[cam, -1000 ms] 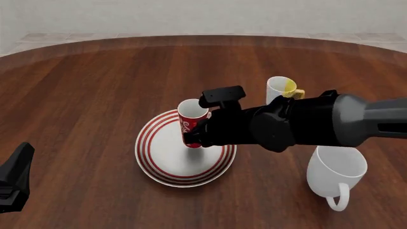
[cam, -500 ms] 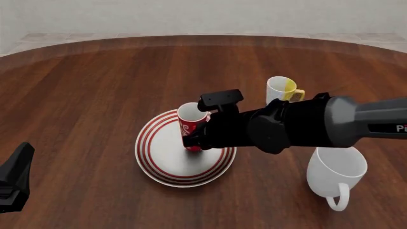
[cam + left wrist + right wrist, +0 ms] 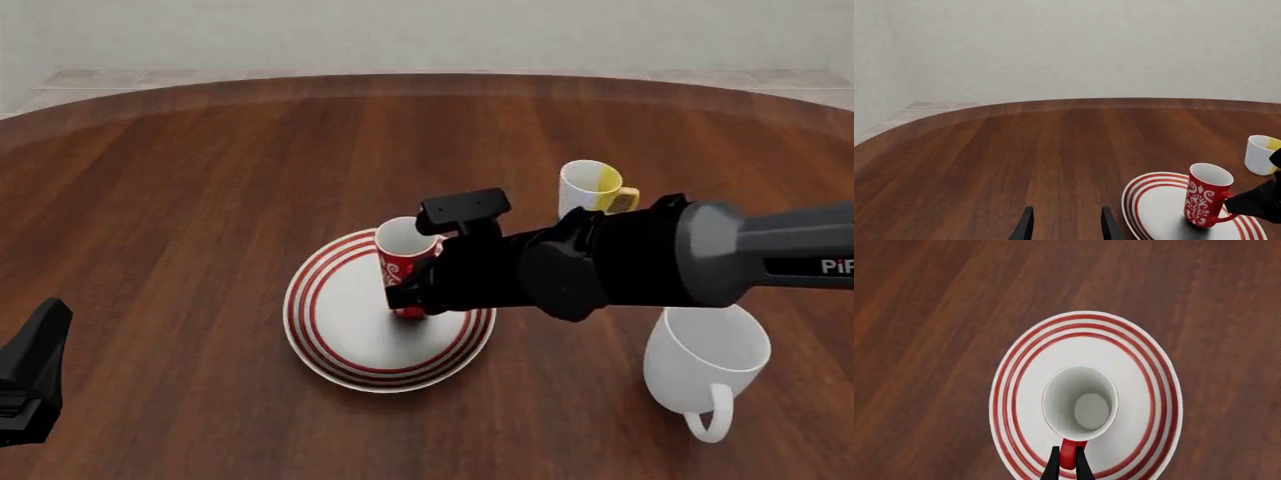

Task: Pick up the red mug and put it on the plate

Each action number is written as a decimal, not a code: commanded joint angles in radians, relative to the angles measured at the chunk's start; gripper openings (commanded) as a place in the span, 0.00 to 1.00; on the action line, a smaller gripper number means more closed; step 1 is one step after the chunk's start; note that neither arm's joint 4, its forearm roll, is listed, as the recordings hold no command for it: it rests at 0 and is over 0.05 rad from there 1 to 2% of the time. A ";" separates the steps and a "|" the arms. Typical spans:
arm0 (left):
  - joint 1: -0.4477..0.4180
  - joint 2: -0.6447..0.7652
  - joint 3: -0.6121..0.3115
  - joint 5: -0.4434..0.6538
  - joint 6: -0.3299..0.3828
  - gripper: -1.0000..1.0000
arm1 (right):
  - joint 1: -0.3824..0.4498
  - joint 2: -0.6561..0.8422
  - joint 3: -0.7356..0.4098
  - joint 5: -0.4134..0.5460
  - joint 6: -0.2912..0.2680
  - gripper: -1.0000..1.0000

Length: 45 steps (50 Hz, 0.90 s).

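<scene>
Wooden table before you, your plate near its middle, large white mug at right, yellow-handled mug behind, red mug upright on the plate, your right gripper pinching its handle, left gripper spread, empty.

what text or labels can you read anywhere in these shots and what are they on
"PiP": white letters on the right arm's grey link, cut off by the front view's edge, so the rest of the word cannot be read.
The red mug carries only white swirl ornament, no letters.
The plate, the white mug with the yellow handle, the large white mug and the table bear no text.
</scene>
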 commanded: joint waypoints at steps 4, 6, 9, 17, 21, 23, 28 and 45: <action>0.000 0.000 0.000 0.000 0.000 1.00 | -0.007 0.003 -0.002 -0.001 0.006 0.00; 0.000 0.000 0.000 0.000 0.000 1.00 | -0.006 0.005 -0.002 -0.002 0.003 0.00; 0.000 0.000 0.000 0.000 0.000 1.00 | -0.005 0.007 -0.002 -0.002 0.001 0.00; 0.000 0.000 0.000 0.000 0.000 1.00 | -0.004 0.013 0.001 -0.005 0.006 0.00; 0.000 0.000 0.000 0.000 0.000 1.00 | -0.002 0.018 0.001 -0.007 0.002 0.00; 0.000 0.000 0.000 0.000 0.000 1.00 | 0.000 0.021 0.000 -0.006 0.008 0.00; 0.000 0.000 0.000 0.000 0.000 1.00 | -0.004 0.026 -0.002 -0.007 0.006 0.00; 0.000 0.000 0.000 0.000 0.000 1.00 | -0.008 0.035 -0.001 -0.010 0.006 0.00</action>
